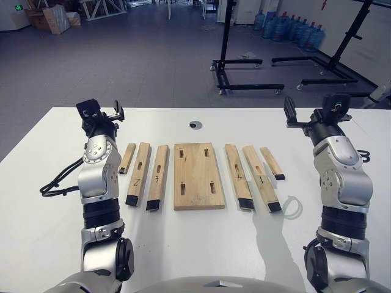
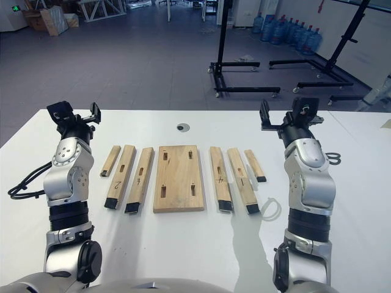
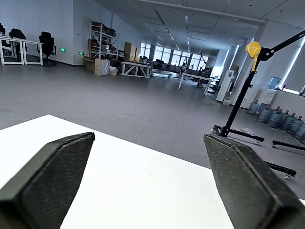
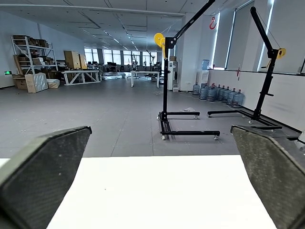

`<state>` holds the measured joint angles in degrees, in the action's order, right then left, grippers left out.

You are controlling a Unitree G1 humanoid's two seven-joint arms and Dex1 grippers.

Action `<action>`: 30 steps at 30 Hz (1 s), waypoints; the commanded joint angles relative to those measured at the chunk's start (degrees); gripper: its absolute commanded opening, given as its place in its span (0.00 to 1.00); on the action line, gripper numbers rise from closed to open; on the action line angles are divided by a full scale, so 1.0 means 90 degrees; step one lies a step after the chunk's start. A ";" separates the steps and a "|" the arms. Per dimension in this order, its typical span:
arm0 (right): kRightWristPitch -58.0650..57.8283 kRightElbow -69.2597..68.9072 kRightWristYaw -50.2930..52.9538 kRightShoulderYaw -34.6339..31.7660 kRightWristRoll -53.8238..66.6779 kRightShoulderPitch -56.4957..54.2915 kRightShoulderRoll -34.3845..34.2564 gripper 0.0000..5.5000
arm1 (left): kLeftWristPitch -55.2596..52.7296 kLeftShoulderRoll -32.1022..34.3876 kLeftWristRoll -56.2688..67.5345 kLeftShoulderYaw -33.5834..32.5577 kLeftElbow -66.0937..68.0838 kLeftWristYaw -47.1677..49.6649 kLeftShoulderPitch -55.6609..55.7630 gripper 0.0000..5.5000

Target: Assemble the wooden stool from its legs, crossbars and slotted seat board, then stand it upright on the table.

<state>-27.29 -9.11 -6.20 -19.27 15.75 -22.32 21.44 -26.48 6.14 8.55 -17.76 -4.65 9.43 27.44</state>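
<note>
Wide and empty, left jaws and right jaws hover above the bench. Between them the seat board lies slots-up, legs flanking, seemingly staged for easy picking.

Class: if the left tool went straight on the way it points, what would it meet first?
The way looks free: the left tool points over the table toward open floor, probably.

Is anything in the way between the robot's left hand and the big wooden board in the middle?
Yes. Three wooden pieces lie flat on the table between the open left gripper and the seat board. Nothing visible seems to block the board from above.
</note>
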 commanded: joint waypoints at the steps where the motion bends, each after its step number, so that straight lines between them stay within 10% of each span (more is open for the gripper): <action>1: 0.0030 0.0038 0.0002 -0.0042 0.0000 0.0010 0.0023 0.98 | 0.0002 0.0097 -0.0095 0.0124 0.0027 0.0012 0.0131 0.76; 30: 0.0451 0.2903 -0.1925 0.0565 -0.0200 0.1027 0.0587 0.98 | -0.0016 0.0173 -0.0035 0.0226 -0.0119 -0.0046 -0.0230 0.76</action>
<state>-24.77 14.17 -24.05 -15.28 15.74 -13.43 26.71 -26.11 7.73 8.29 -15.97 -5.32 9.05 25.43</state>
